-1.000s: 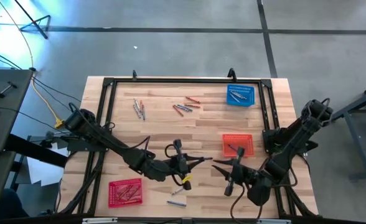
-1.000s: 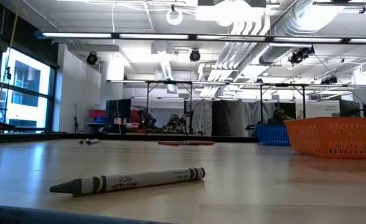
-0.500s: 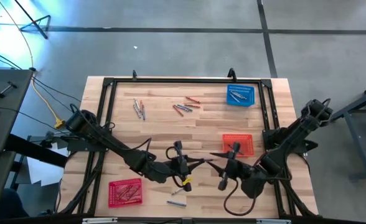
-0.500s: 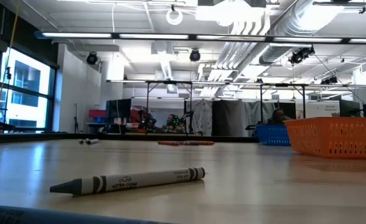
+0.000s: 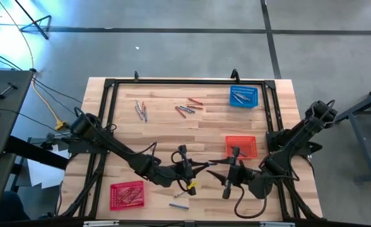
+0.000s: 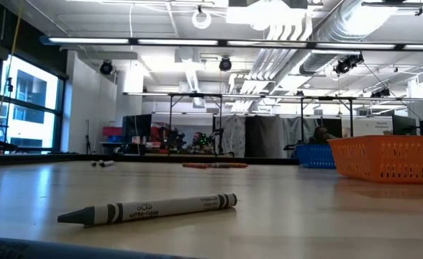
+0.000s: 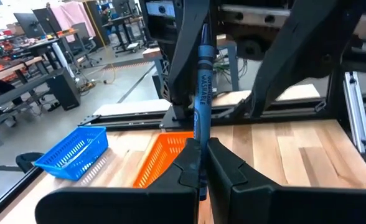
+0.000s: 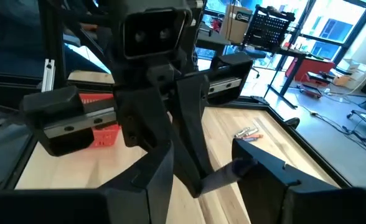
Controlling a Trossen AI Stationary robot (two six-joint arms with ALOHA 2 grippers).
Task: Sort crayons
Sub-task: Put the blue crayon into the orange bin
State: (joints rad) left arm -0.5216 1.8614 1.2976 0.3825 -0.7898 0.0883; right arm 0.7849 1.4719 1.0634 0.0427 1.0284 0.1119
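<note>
From my console, the nearest thing seen whole in the low view is a grey crayon (image 6: 148,208), a slim paper-wrapped stick with a tapered tip, lying flat on the pale butcher-block tabletop (image 6: 283,216), whose planks run in light and tan strips.

Over the near middle of the table the two arms meet. The left gripper (image 7: 200,163) has its matte black fingers pressed together on a blue crayon (image 7: 202,81), which points out roughly level from between them, its printed wrapper facing the wrist camera. From above, that gripper (image 5: 198,166) points toward the right gripper (image 5: 218,169), the two almost tip to tip. The right gripper's (image 8: 198,165) angular dark fingers stand apart, one on each side of the left gripper's fingertips and the bluish stick they hold.

A couple of loose crayons (image 5: 178,205) lie near the front edge, just beside a red perforated basket (image 5: 127,194) at front left that has red sticks lying in it. An orange mesh basket (image 5: 241,146) sits right of centre, just beyond the right gripper. Farther back, scattered crayons (image 5: 187,108) and another small cluster (image 5: 141,110) lie on bare wood, and a blue perforated basket (image 5: 243,96) holding grey sticks sits at the far right corner.

Beyond the table is a workshop: polished concrete floor, benches, exposed ducts and strip lights.
</note>
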